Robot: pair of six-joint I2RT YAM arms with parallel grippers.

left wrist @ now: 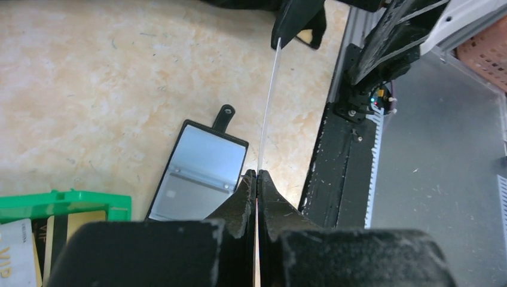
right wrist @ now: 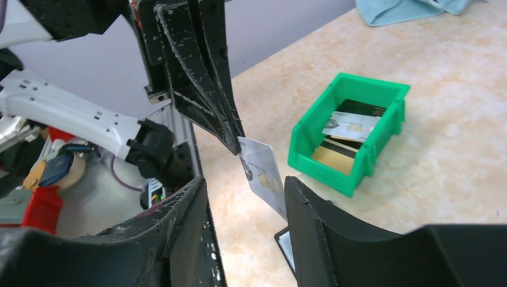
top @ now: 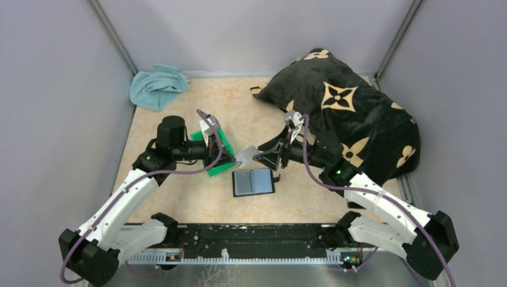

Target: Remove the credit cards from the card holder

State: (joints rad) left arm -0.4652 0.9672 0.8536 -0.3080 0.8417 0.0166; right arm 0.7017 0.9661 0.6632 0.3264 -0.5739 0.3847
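Left gripper [left wrist: 257, 174] pinched fully closed on the near end of one pale card [left wrist: 269, 107], held in the air above the table [top: 311, 197], just right of the green bin [right wrist: 326, 170]. From my left wrist the card shows edge-on, a thin white line running away from my fingertips toward the right gripper [right wrist: 245, 179]. Right gripper stands open, a wide gap between its two fingers and nothing clamped. From the right wrist the card's printed face hangs in that gap, tilted, with its top corner in the left fingertips. The card's far end seems to meet the tip of one right finger, though the left wrist view is too tight there for me to be sure of contact. Card holder [top: 253, 182] lies open and flat on the table, grey-blue inner panels up, just near of both grippers and right of the bin. It has a small black tab on one edge, and I can make out no card in the panels. Green bin sits beside my left wrist, partly hidden under it in the top view. Other cards [right wrist: 350, 125] lie inside it: a pale one on top, a dark one and a tan-gold one beneath. Blue cloth [top: 156, 86] is crumpled in the far left corner. Black cushion [top: 359, 113] with tan flower marks fills the far right, behind my right arm.
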